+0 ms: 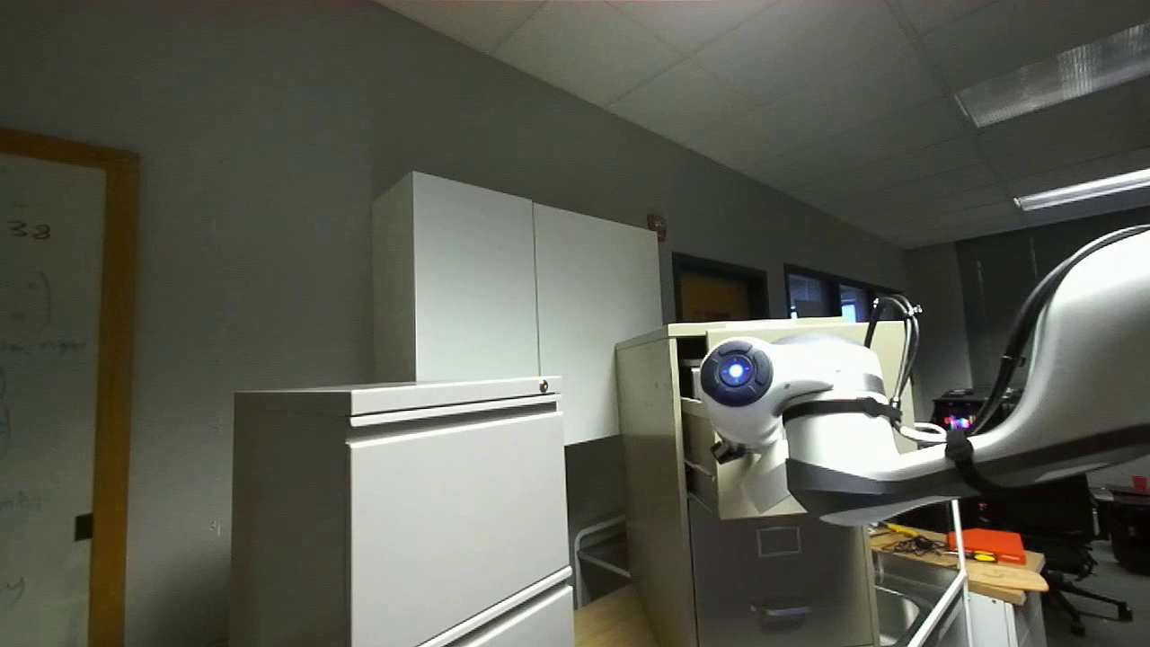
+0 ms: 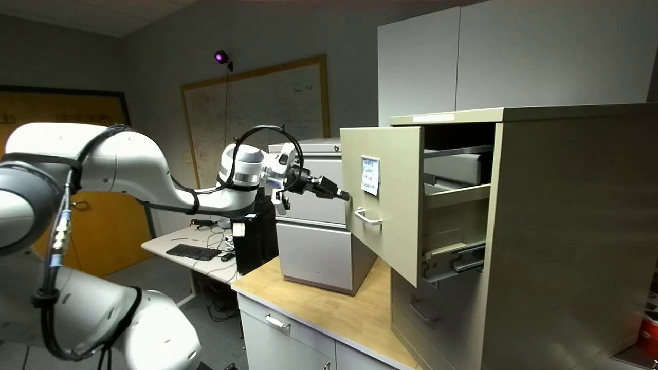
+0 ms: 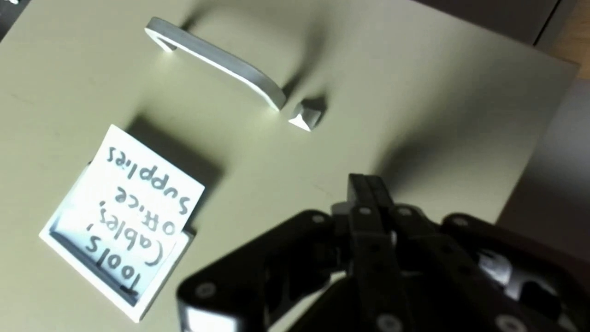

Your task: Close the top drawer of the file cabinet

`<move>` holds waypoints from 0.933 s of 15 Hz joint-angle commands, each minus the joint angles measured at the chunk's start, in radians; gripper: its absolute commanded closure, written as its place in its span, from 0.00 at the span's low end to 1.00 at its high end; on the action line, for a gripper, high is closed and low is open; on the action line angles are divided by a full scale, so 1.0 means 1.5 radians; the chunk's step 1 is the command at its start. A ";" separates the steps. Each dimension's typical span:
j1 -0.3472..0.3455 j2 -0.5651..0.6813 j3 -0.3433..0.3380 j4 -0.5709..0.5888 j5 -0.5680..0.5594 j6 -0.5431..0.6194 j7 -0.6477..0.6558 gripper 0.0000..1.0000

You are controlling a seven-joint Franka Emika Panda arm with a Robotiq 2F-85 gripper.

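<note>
The file cabinet (image 1: 649, 467) is beige and stands in both exterior views (image 2: 565, 231). Its top drawer (image 2: 398, 154) is pulled well out, with the inside and side rail showing. In an exterior view the arm partly covers the drawer front (image 1: 738, 494). The drawer front fills most of the wrist view (image 3: 286, 157), with a silver handle (image 3: 219, 60) and a handwritten label (image 3: 138, 203). My gripper (image 2: 343, 195) is shut and empty, its tips at the drawer front near the side edge, beside the handle and label. In the wrist view the fingertips (image 3: 368, 177) press together. I cannot tell whether they touch the front.
A lower drawer (image 1: 782, 575) of the cabinet is shut. A wider white cabinet (image 2: 313, 252) stands on a wooden counter (image 2: 288, 298) beside the open drawer. A white two-door cupboard (image 1: 593, 296) hangs behind. A desk with a keyboard (image 2: 193, 252) is farther back.
</note>
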 commanded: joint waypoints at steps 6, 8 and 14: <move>0.059 0.124 -0.037 0.104 -0.025 -0.077 0.023 1.00; 0.069 0.144 -0.042 0.123 -0.023 -0.093 0.020 1.00; 0.072 0.223 -0.073 0.194 -0.027 -0.124 0.007 1.00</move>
